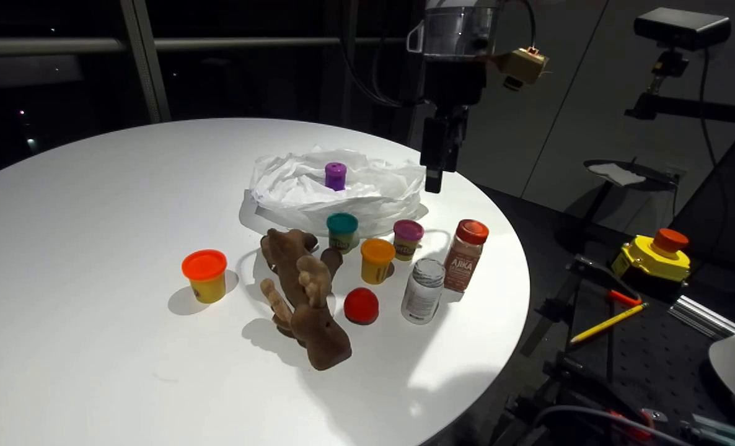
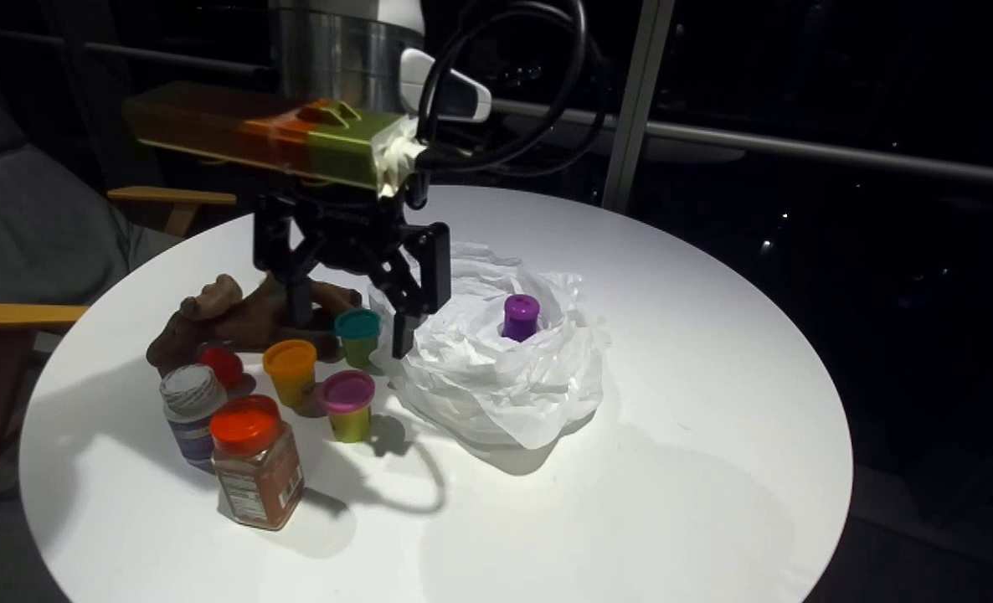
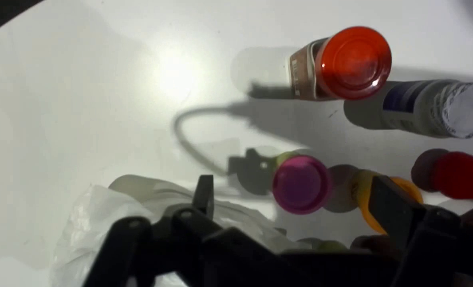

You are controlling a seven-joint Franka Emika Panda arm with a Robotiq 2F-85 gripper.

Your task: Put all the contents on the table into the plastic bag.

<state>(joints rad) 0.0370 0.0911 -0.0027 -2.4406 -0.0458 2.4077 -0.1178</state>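
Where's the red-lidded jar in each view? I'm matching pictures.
In an exterior view: red-lidded jar, right of centre.
In an exterior view: red-lidded jar, at lower left.
In the wrist view: red-lidded jar, at upper right.
Shared landmark: the grey-white bottle beside it in all three.

Note that your table looks smooth and faintly glossy, the plastic bag crinkled and translucent, the brown toy matt plush, the red bottle lid glossy plastic, the armrest wooden.

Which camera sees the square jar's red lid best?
The wrist view: it shows the red lid biggest, its full circle from above. Both exterior views show it smaller, at a slant, with more jar below.
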